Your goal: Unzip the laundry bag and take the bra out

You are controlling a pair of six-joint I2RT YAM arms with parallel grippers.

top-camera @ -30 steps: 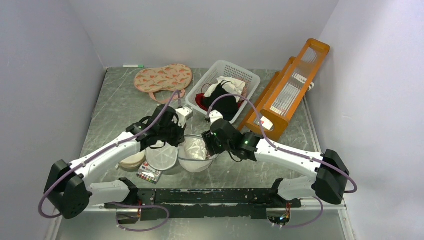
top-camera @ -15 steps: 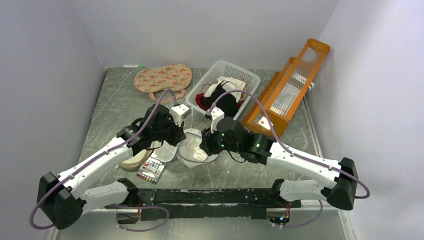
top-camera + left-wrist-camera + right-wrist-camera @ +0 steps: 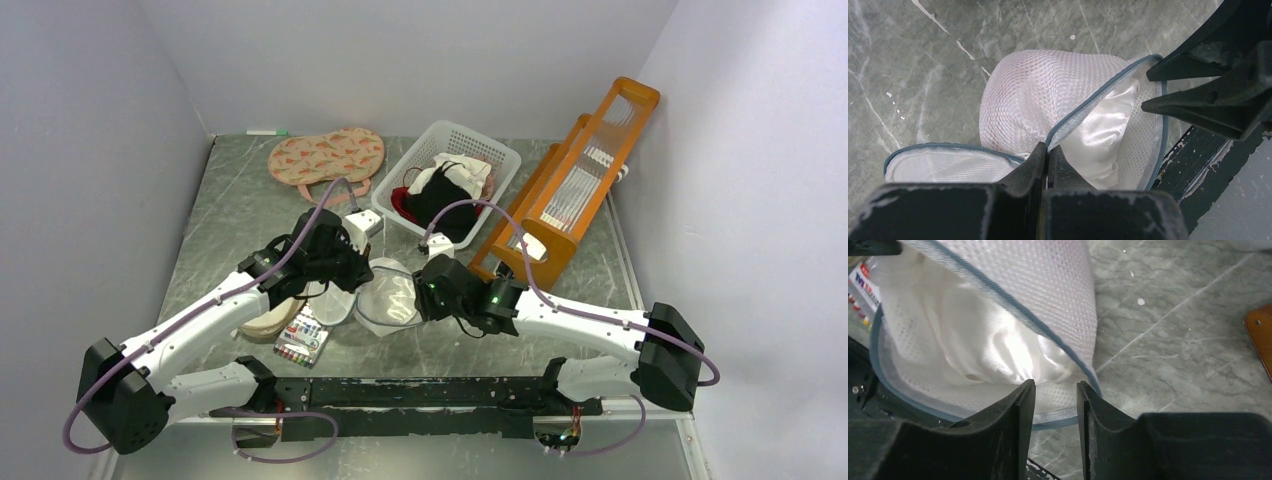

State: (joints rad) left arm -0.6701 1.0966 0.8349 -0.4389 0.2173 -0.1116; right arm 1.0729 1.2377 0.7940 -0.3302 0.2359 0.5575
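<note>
Your right claw (image 3: 1054,387) has narrowed at the edge of the laundry bag (image 3: 1048,290).
Its jaws stand slightly apart, rim between them; your left claw (image 3: 1047,150) pinches the zipper rim tight.

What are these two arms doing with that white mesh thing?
They're working on a round mesh laundry bag that is already unzipped and gaping open. The left gripper is pinched shut on the bag's upper edge, holding it up. The right gripper sits at the lower edge, its jaws apart on either side of it. The pale satiny bra shows inside and has not been pulled out.
</note>
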